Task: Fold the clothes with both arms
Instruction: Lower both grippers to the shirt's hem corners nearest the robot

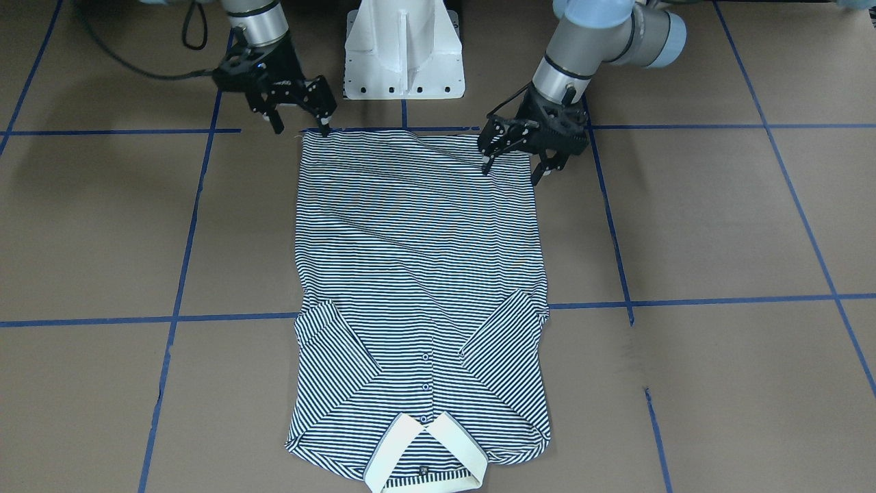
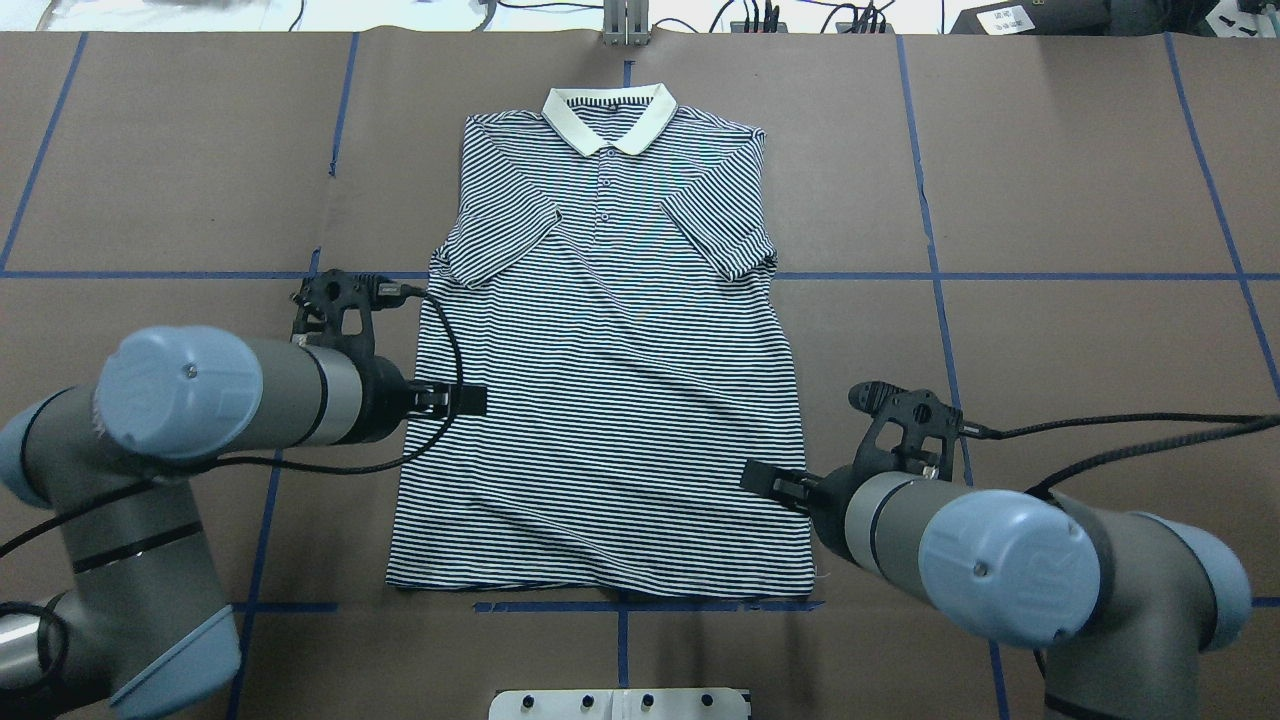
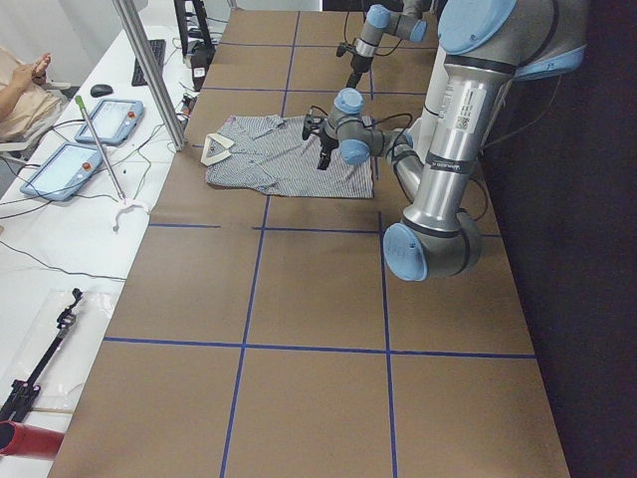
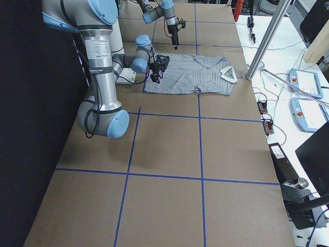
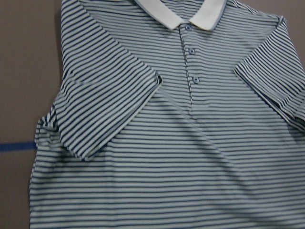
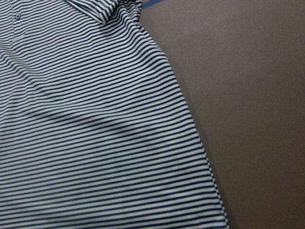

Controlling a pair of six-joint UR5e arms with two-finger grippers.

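The striped polo shirt [image 1: 417, 260] lies flat and face up on the brown table, with both sleeves folded in over the chest. Its white collar [image 1: 428, 455] points away from the robot and its hem is toward the robot. The shirt also shows in the overhead view [image 2: 610, 380]. My left gripper [image 1: 511, 172] is open over the shirt's side edge on my left side. My right gripper [image 1: 301, 127] is open over the other side edge, one fingertip [image 1: 324, 127] at the cloth's edge. Neither holds cloth. The left wrist view shows the collar and buttons [image 5: 190, 50]. The right wrist view shows the shirt's side edge [image 6: 95, 143].
The white pedestal base [image 1: 404, 48] stands just behind the hem. Blue tape lines [image 1: 616, 301] cross the brown table. Black cables [image 2: 1120, 430] trail from both wrists. A white side table with tablets [image 3: 70, 164] and a metal pole [image 3: 149, 70] lies beyond the collar end.
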